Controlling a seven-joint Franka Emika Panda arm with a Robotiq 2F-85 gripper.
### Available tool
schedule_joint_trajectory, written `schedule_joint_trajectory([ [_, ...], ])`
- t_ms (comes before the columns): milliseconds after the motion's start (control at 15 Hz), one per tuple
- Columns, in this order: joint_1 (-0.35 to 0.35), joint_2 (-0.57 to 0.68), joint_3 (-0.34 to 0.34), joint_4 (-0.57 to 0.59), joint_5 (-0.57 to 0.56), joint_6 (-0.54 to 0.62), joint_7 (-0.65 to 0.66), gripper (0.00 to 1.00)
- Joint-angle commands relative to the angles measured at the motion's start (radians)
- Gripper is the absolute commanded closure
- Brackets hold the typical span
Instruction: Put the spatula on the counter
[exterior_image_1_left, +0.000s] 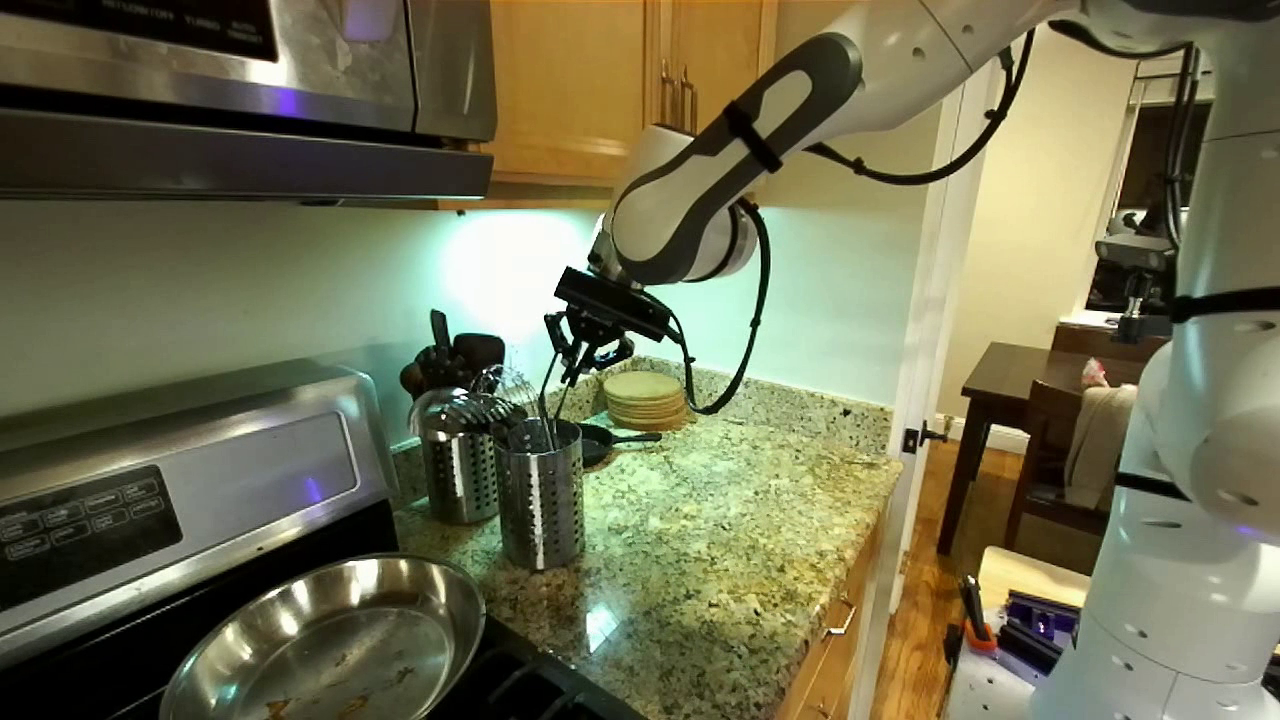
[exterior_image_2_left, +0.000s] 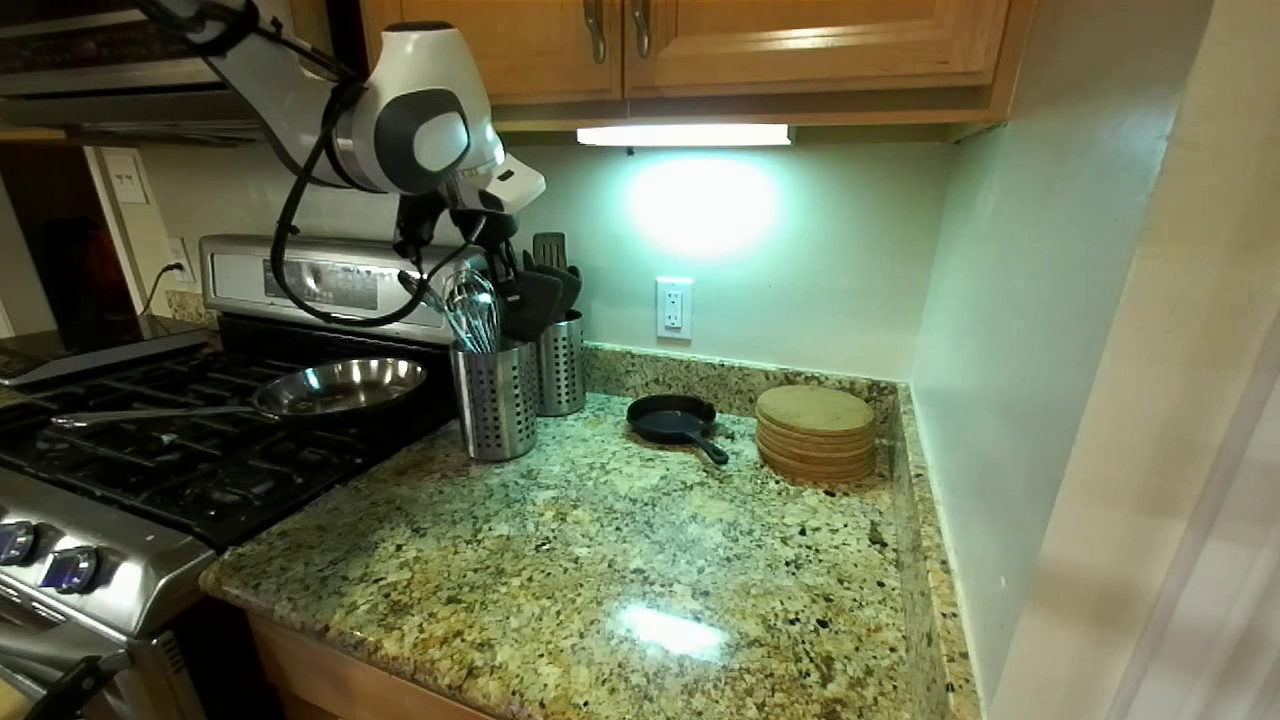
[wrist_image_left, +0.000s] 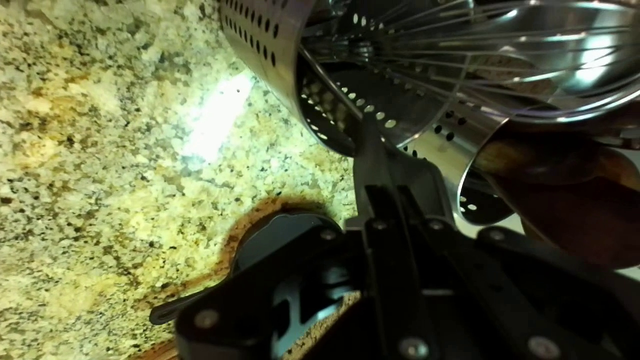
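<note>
The hand (wrist_image_left: 389, 192) is clenched on the spatula (wrist_image_left: 407, 172), gripping its dark head in the wrist view; the spatula stands head up, its thin shaft slanting down into the mouth of the holder (exterior_image_1_left: 540, 510), a perforated steel cylinder on the granite desk (exterior_image_2_left: 580, 560); a whisk (exterior_image_2_left: 472, 305) rises from the same holder. The rear holder (exterior_image_1_left: 460, 475) stands just beside it, nearer the wall (exterior_image_2_left: 850, 230), with dark utensils (exterior_image_1_left: 478, 352) sticking up; whether the two holders touch, I cannot tell; the arm (exterior_image_1_left: 700, 190) hangs over the desk, and in an exterior view the hand is just above the holder; farther along the wall, in both exterior views, come a small black skillet (exterior_image_2_left: 660, 420) and a stack of round boards (exterior_image_2_left: 815, 432), near each other, the skillet between the boards and the holders; on the opposite side of the holders is the stove (exterior_image_2_left: 150, 480), and on its grates rests a wide steel pan (exterior_image_1_left: 340, 640), its long handle pointing away from the holders.
</note>
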Motion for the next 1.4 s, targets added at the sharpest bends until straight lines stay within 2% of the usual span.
schedule_joint_trajectory([
  [0,0.026,-0.049,0.009,-0.054,0.061,0.024,-0.062,0.91],
  [200,0.042,-0.071,0.020,-0.074,0.086,0.021,-0.094,0.91],
  [800,0.053,-0.119,0.024,-0.145,0.075,0.005,-0.071,0.92],
  [867,0.051,-0.121,0.022,-0.149,0.061,0.003,-0.056,0.67],
  [1000,0.048,-0.123,0.021,-0.154,0.045,0.014,-0.043,0.62],
  [1333,0.049,-0.141,0.026,-0.135,0.048,0.012,-0.051,0.31],
])
